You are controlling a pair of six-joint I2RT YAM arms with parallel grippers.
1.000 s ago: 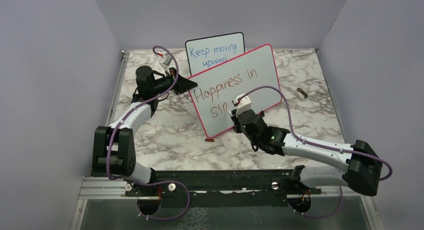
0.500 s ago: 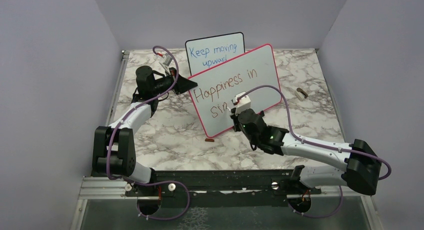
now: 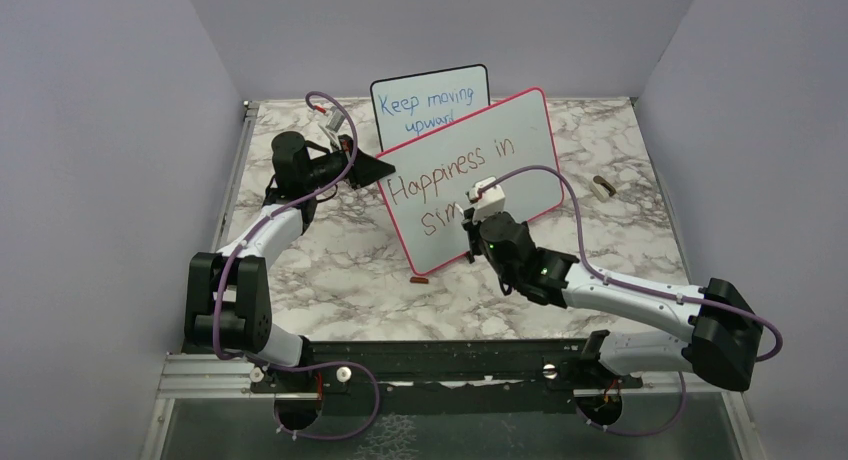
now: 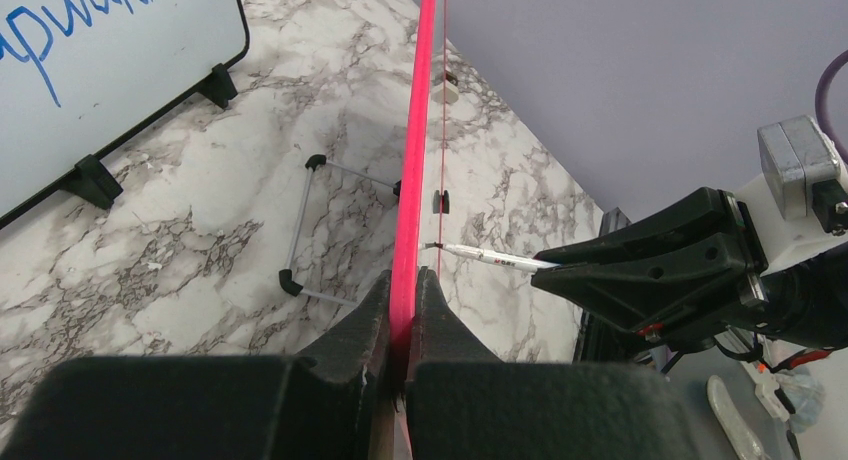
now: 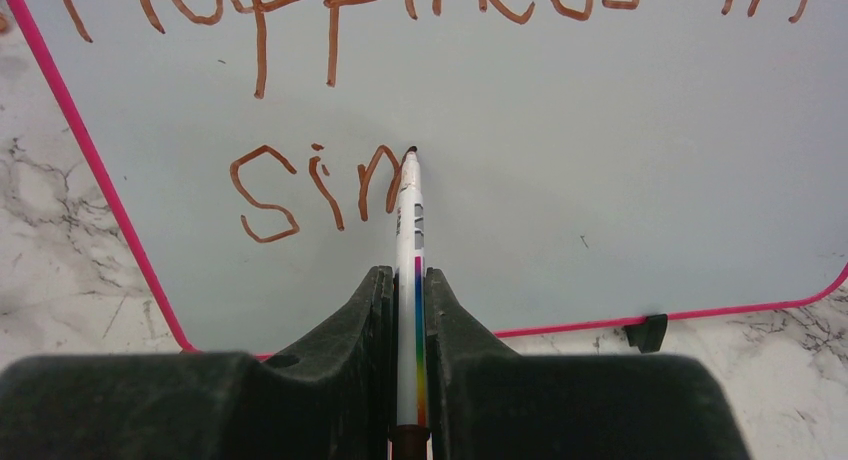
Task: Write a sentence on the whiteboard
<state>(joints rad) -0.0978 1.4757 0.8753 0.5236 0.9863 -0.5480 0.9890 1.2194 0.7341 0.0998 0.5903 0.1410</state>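
Pink-red is the frame of the whiteboard (image 3: 530,130). My left pincer (image 4: 403,285) is pinched tight on its left edge to hold it steady. The whiteboard stands tilted on the marble table (image 3: 340,270). A small black-framed board (image 3: 430,85) with blue writing peeks out from behind its top edge.

My right pincer (image 5: 408,280) is squeezed shut around a white pen (image 5: 408,220) with a rainbow stripe. It sits in front of the lower half of the whiteboard. The pen tip touches the white face at the end of the second line.

The sentence (image 3: 450,175) is brownish-red. The top line of the whiteboard reads "Happiness in". Under it, near the lower left corner, I can read "Sin", and the pen tip sits at the top of the last stroke.

I think I am in the middle of the writing step, part way through a letter. That second line looks like the start of a longer word, so the job seems a bit over half done.

Next I should pull the tip down the whiteboard to finish this letter. Then I should move a little toward its right edge for the next one. I must press softly so the line stays thin. My left pincer must not let go, or the whiteboard could tip or slide.
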